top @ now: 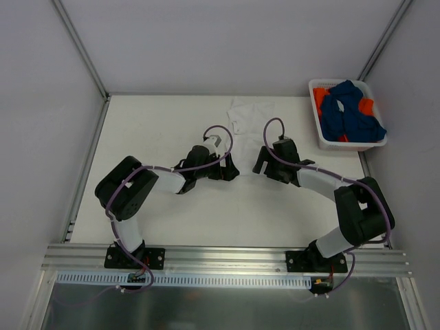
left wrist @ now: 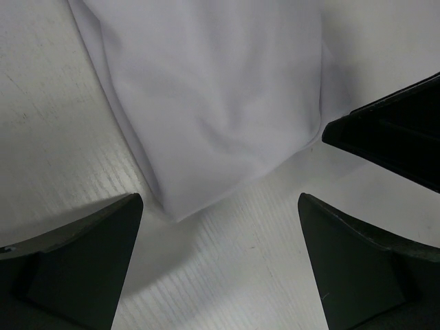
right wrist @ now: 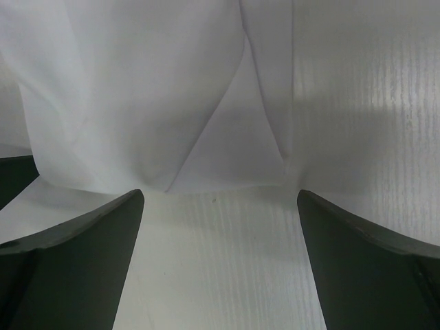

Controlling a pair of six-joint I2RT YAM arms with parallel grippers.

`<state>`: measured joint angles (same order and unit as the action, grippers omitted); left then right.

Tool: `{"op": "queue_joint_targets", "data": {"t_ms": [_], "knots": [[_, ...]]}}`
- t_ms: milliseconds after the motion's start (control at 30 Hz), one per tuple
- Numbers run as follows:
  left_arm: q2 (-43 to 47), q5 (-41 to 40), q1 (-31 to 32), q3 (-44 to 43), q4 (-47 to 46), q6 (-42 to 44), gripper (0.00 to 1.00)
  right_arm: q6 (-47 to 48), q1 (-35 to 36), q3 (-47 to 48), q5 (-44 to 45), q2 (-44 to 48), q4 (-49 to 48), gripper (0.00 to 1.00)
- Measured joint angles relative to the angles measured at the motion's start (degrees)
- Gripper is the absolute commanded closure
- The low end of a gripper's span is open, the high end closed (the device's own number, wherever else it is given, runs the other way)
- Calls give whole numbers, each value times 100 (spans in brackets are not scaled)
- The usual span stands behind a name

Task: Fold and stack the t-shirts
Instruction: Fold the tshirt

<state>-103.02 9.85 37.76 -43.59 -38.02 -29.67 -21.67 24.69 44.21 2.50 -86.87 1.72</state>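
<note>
A white t-shirt lies on the pale desk, in the far middle part of it, nearly the same colour as the surface and hard to trace at its edges; its near end reaches down toward the two arms. The left fingers sit low at the near left side of that end and the right fingers at the near right side, close to each other with the cloth's end between them. Both pairs are spread wide apart and have hold of nothing. In the left wrist view a smooth corner of the white cloth points down toward the gap between the two dark fingers but stops just short of it, bare desk lying between the tips; a black part of the other arm shows at the right edge. In the right wrist view the shirt's hem runs across just beyond the fingertips, with a fold rising from it in a narrow triangle, and again only bare desk lies between the fingers; the cloth is not pinched. At the far right corner of the desk stands a white basket, well apart from the arms, with a dark blue t-shirt bundled loosely in it and an orange t-shirt showing beside and beneath the blue; how many garments lie there cannot be told
</note>
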Motion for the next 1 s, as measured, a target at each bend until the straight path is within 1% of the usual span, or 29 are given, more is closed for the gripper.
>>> {"op": "queue_joint_targets", "data": {"t_ms": [300, 633, 867, 900, 967, 1000], "knots": [[-177, 7, -33, -179, -50, 20, 1, 4, -35, 212, 0, -354, -162, 1], [-221, 2, -39, -289, 81, 33, 3, 11, -72, 212, 31, -365, -197, 1], [-313, 4, -39, -385, 76, 33, 8, 9, -76, 223, 33, -476, -433, 5], [-330, 7, -39, -398, 72, 33, 8, 11, -79, 236, 31, -505, -474, 10], [-367, 7, -39, -439, 61, 31, 19, 17, -81, 256, 31, -566, -553, 15], [-385, 7, -39, -461, 83, 33, 26, 20, -83, 273, 28, -592, -588, 23]]}}
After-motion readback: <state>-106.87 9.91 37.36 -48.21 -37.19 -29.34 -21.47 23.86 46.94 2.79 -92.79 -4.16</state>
